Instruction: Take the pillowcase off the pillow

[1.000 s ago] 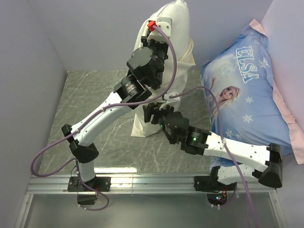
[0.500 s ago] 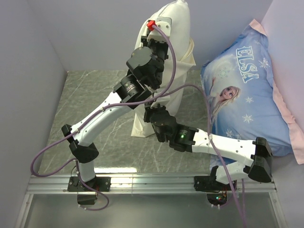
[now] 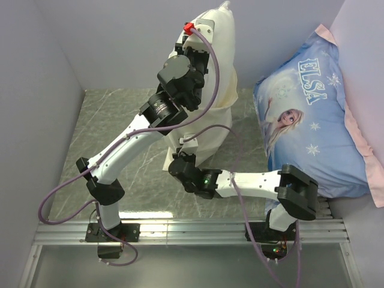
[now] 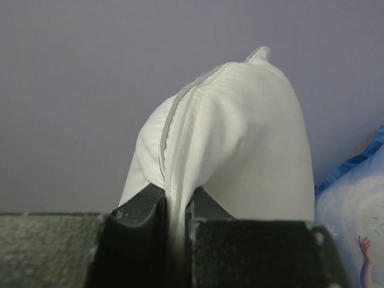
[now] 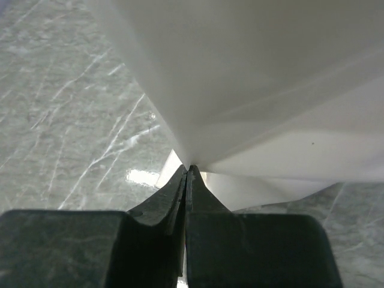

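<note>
Swinging down and across, the right claw [image 5: 187, 171] has dropped from mid-height to the bottom corner of the pillowcase [image 5: 270, 90] and closed there. It now pinches a fold of the thin fabric some way above the worktop [image 5: 60, 90], on the side away from the ELSA pillow [image 3: 306, 120]. Higher up, the left claw [image 4: 177, 201] is clamped on the top seam of the pillow [image 4: 240, 132], which is held on end just beside the ELSA pillow.

To do this step well, I judge the right claw should draw straight down and toward the bases while the left one holds firm or lifts. Keeping the pull in line with the pillow should let the case slide rather than bunch.

Whether the pinch caught only the case or some pillow too cannot be told. The arms cover the middle of the bundle, and the case's open end is not plainly seen.
</note>
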You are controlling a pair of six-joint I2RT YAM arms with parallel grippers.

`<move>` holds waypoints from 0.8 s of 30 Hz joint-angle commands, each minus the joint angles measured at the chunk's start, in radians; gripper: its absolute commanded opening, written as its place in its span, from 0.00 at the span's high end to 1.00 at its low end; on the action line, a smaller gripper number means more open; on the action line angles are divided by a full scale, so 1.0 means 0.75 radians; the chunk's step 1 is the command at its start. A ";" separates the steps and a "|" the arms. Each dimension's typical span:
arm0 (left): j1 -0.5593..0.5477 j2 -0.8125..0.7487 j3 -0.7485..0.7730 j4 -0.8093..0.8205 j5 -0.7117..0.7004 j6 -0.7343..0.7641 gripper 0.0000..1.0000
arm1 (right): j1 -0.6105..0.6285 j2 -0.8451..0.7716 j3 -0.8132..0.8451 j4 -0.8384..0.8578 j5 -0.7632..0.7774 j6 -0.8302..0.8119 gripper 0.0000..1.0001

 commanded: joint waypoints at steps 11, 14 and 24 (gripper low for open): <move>0.096 -0.203 0.091 0.308 0.138 0.013 0.99 | 0.003 0.228 -0.184 -0.199 -0.311 0.226 1.00; 0.118 -0.232 0.076 0.312 0.149 0.006 0.99 | -0.038 0.191 -0.229 -0.187 -0.352 0.230 1.00; 0.159 -0.358 -0.062 0.341 0.140 0.003 1.00 | -0.149 0.208 -0.202 -0.246 -0.407 0.238 1.00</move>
